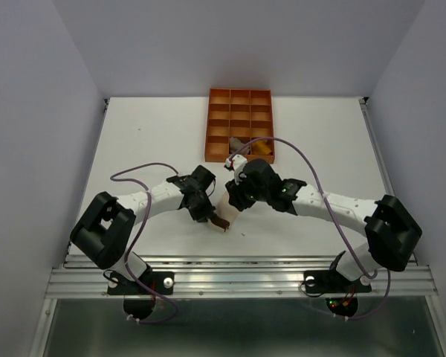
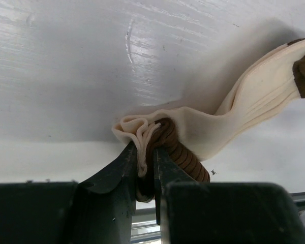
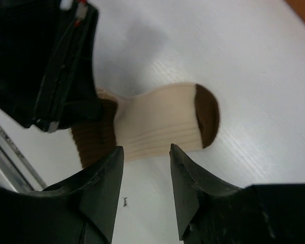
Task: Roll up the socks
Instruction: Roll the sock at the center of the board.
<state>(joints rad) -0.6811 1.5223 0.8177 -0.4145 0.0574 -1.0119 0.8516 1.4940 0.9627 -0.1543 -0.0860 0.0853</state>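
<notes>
Left gripper (image 2: 146,153) pinches cream sock (image 2: 208,127); right gripper (image 3: 146,152) spread above, orange tray (image 1: 240,91) beyond.

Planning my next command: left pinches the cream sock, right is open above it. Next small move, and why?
Probably lower the right gripper and close on the brown toe, folding it toward the left gripper. The right jaws hang open, empty; the cream sock lies unrolled, only its cuff bunched.

White arm links (image 1: 154,199), black joint housings (image 1: 102,229), purple cables (image 1: 137,169), black tapered pincer fingers (image 3: 99,188)
</notes>
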